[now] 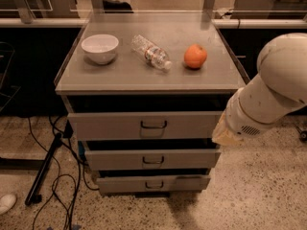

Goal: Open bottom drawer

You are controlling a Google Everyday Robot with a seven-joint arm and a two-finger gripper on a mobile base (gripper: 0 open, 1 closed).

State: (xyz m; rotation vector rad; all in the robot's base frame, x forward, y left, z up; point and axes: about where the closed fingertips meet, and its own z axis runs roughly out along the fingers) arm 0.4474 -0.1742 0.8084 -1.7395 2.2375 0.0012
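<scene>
The grey cabinet [148, 80] has three drawers. The bottom drawer [182, 182] is the lowest and narrowest-looking, with a flat grey front and a small dark loop handle [154, 184]. A dark gap shows above its front. My white arm [268, 95] reaches in from the right. My gripper [224, 135] is at the arm's lower tan end, against the cabinet's right side, level with the gap between the top drawer [110, 125] and the middle drawer [115, 159]. It is above and to the right of the bottom drawer's handle.
On the cabinet top stand a white bowl [100, 48], a lying plastic bottle [151, 52] and an orange [195, 56]. Black cables and a dark bar [45, 169] lie on the speckled floor at the left. A counter runs behind.
</scene>
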